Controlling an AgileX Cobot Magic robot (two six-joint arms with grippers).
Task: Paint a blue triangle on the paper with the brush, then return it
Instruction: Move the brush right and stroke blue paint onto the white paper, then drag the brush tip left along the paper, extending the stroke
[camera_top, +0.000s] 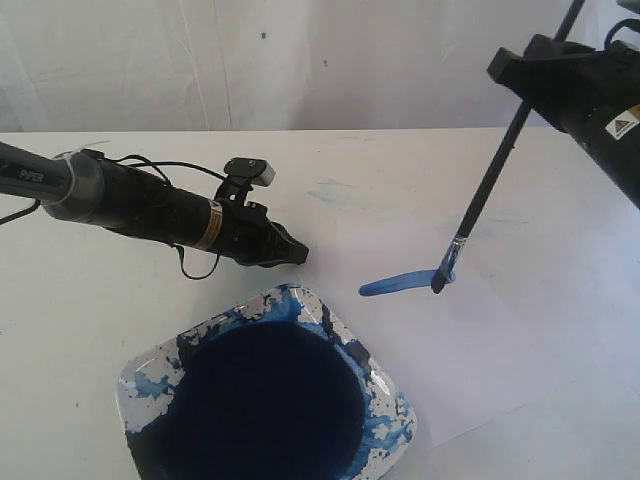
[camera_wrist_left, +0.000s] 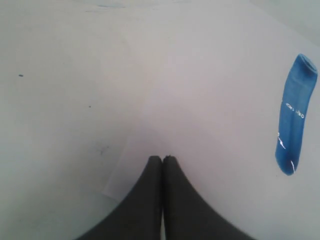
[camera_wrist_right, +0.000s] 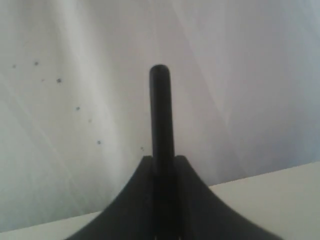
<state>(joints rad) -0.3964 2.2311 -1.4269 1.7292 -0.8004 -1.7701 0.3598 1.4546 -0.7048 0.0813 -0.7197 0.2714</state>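
Note:
My right gripper (camera_top: 525, 70) is shut on the black handle of the brush (camera_top: 490, 190), high above the table. The brush slants down and its wet tip (camera_top: 440, 283) touches the paper (camera_top: 520, 330). One short blue stroke (camera_top: 400, 283) runs left from the tip; no whole blue triangle is in view. In the right wrist view the brush handle (camera_wrist_right: 160, 110) sticks up between my right gripper's (camera_wrist_right: 163, 159) fingers. My left gripper (camera_top: 298, 252) is shut and empty, low over the paper's corner. The left wrist view shows my left gripper (camera_wrist_left: 163, 158), the paper (camera_wrist_left: 200, 100) and the blue stroke (camera_wrist_left: 295, 115).
A white square dish (camera_top: 395, 385) full of dark blue paint stands at the front, just below the left gripper and beside the paper's left edge. A faint blue smear (camera_top: 330, 190) marks the table further back. A white backdrop (camera_top: 300, 60) closes the rear.

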